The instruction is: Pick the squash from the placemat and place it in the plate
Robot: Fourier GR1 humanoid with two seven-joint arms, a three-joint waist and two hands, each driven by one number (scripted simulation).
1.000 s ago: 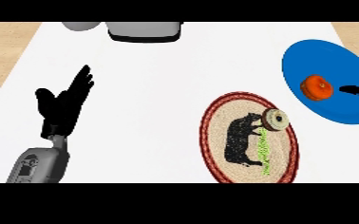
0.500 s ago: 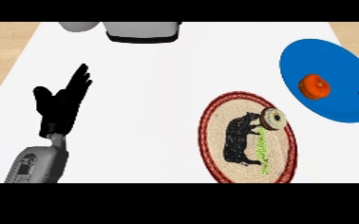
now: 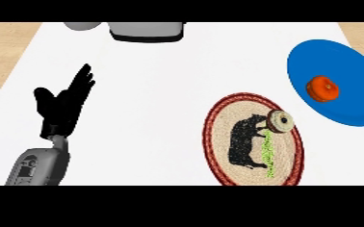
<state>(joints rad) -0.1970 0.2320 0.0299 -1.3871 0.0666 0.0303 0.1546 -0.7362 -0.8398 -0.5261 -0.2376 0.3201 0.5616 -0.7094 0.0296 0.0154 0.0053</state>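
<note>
One robot hand, the left, rests at the left side of the white surface with its fingers straight and spread, holding nothing; its grey forearm comes in from the lower edge. The right one does not show. The orange squash lies in the blue plate at the right edge, well apart from the hand. Just left of the plate lies an oval placemat with a red rim and a black cow figure, and a small round object sits on its upper right part. Grey items stand at the far edge.
</note>
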